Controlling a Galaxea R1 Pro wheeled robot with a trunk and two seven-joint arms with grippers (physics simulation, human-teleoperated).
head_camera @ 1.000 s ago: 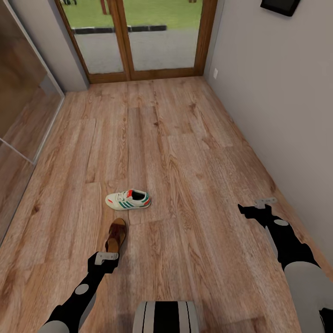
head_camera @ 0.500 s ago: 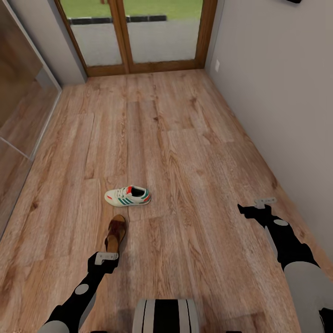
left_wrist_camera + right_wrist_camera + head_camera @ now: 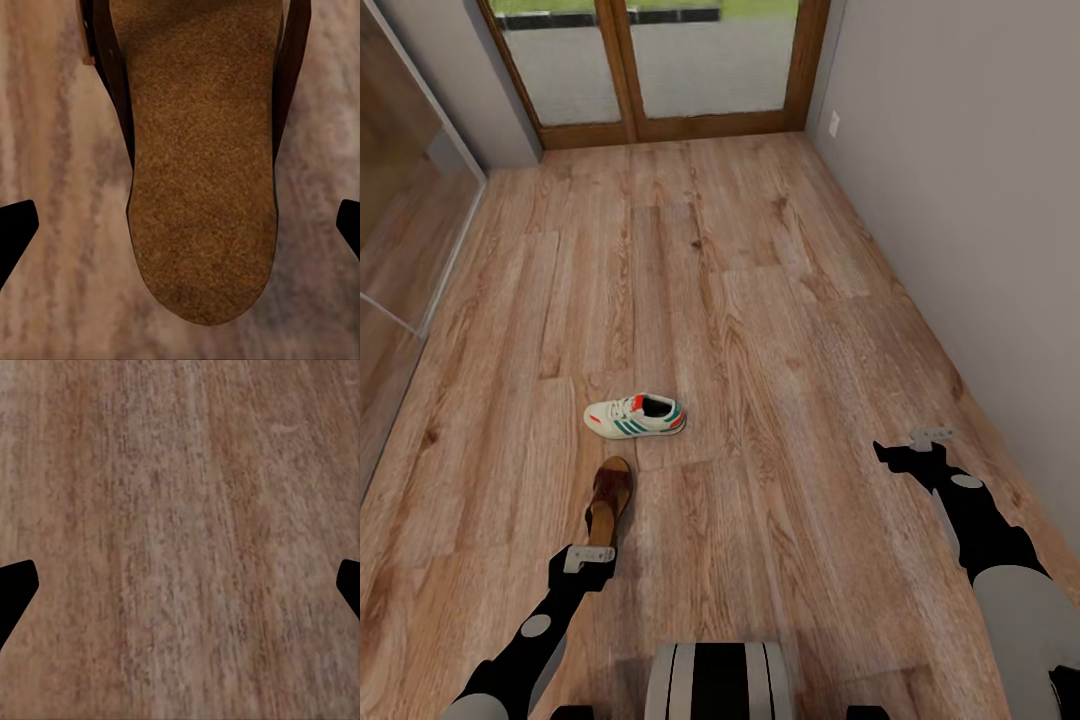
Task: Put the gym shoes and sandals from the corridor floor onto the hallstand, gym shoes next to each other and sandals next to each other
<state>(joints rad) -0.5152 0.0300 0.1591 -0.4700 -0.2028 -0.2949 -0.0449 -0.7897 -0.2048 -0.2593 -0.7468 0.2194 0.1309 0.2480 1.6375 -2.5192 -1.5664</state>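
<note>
One gym shoe (image 3: 635,416), white with green stripes and a red heel tab, lies on its sole on the corridor floor (image 3: 760,330). Just nearer to me lies one brown sandal (image 3: 610,498). My left gripper (image 3: 590,557) hovers over the sandal's near end; in the left wrist view it (image 3: 180,229) is open, its dark fingertips (image 3: 15,232) on either side of the sandal's tan insole (image 3: 202,165). My right gripper (image 3: 920,445) hangs open over bare planks (image 3: 180,510) near the right wall. The hallstand is out of view.
A wood-framed glass double door (image 3: 660,60) closes the corridor's far end. A grey wall (image 3: 980,200) with a socket (image 3: 834,123) runs along the right. A glossy sliding panel (image 3: 400,230) lines the left. My base (image 3: 720,680) shows at the bottom.
The whole picture has shifted: door, floor, shoe and sandal sit higher in the head view, so the camera moved. Both arms hold the same place in the view.
</note>
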